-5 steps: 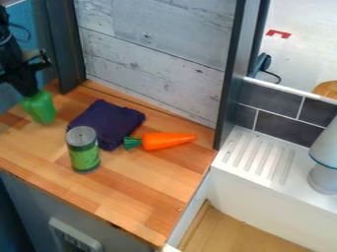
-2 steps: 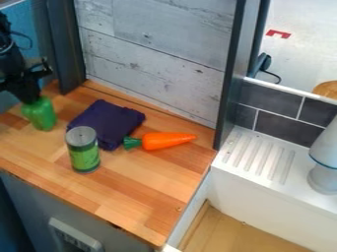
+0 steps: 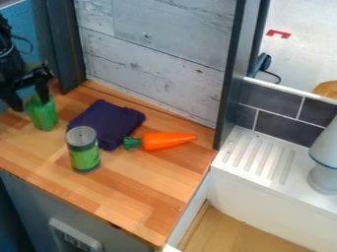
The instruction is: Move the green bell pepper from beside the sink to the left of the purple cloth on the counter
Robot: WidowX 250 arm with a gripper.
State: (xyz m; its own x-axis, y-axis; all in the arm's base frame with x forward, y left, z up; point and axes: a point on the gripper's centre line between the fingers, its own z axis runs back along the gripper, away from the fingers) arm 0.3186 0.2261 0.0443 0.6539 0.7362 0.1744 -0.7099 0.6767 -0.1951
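At the upper left, the black gripper (image 3: 30,102) stands open, its two fingers spread apart over the top of a green object (image 3: 43,114). That green piece rests upright on the wooden counter (image 3: 131,182), and the right finger overlaps its upper part. To its right lies a folded dark purple cloth (image 3: 107,121). A can with a green label (image 3: 83,150) stands in front of the cloth. An orange carrot (image 3: 168,141) with a green top lies right of the cloth, its top close to the cloth's edge.
A dark post (image 3: 59,47) rises just right of the arm, beside a grey plank wall (image 3: 154,59). On the right are a white ridged drainboard (image 3: 256,160), a grey-white object (image 3: 323,165) and a sink basin below.
The green object has come down slightly and stands on the counter. The gripper has opened from around its top, its fingers now spread.
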